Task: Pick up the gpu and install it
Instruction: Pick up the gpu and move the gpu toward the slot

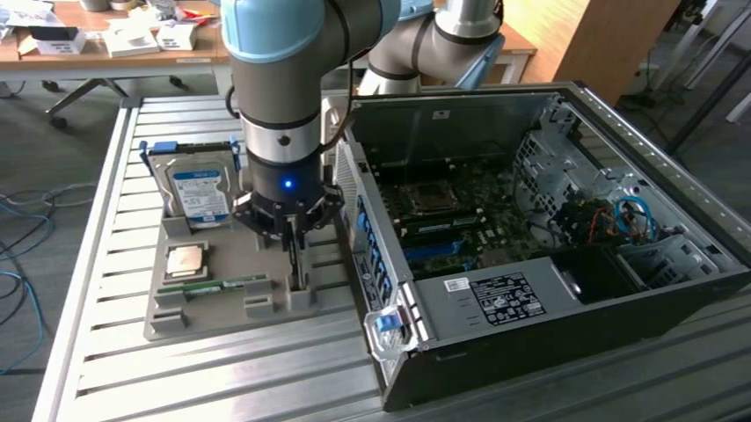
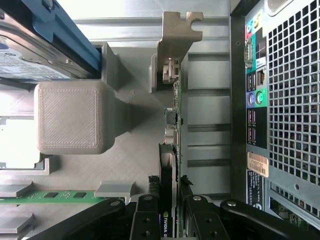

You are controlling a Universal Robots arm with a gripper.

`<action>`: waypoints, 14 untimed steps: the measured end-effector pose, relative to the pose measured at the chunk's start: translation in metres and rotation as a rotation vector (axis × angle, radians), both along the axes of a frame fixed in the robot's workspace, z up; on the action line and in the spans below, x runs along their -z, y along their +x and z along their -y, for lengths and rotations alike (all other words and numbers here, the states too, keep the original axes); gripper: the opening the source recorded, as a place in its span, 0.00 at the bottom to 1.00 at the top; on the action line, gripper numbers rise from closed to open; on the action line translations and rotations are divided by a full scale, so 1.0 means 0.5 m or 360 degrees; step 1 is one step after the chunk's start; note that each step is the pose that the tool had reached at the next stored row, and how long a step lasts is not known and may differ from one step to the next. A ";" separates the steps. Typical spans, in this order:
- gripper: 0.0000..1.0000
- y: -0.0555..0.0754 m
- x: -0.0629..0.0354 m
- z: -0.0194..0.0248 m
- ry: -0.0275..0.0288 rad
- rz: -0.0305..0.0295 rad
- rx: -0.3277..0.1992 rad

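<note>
The gpu (image 1: pixel 295 266) is a thin black card standing on edge in a slot of the grey tray (image 1: pixel 217 323), close to the open computer case (image 1: pixel 657 290). In the wrist view the gpu (image 2: pixel 171 125) shows edge-on, its silver bracket (image 2: pixel 178 31) at the far end and resting in the tray's holder. My gripper (image 1: pixel 294 239) reaches straight down onto it. In the wrist view my gripper (image 2: pixel 169 202) has its black fingers (image 2: pixel 148 212) pressed against both faces of the card, shut on it.
The tray also holds a hard drive (image 1: pixel 200 189) with a blue-white label, a CPU (image 1: pixel 188 261) and a memory stick (image 1: pixel 217 286). The case lies on its side with the motherboard (image 1: pixel 452 220) exposed. Its rear panel (image 2: pixel 290 115) sits right beside the gpu.
</note>
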State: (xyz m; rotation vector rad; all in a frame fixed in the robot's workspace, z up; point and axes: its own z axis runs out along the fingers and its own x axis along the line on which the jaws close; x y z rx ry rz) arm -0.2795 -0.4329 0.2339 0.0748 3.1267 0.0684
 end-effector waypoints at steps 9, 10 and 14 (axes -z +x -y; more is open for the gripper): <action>0.26 0.000 -0.043 0.0000 -0.00001 0.00000 0.0000; 0.26 0.000 -0.050 0.0000 0.00000 0.00000 0.0000; 0.26 0.000 -0.077 0.0000 -0.00001 0.00000 0.0000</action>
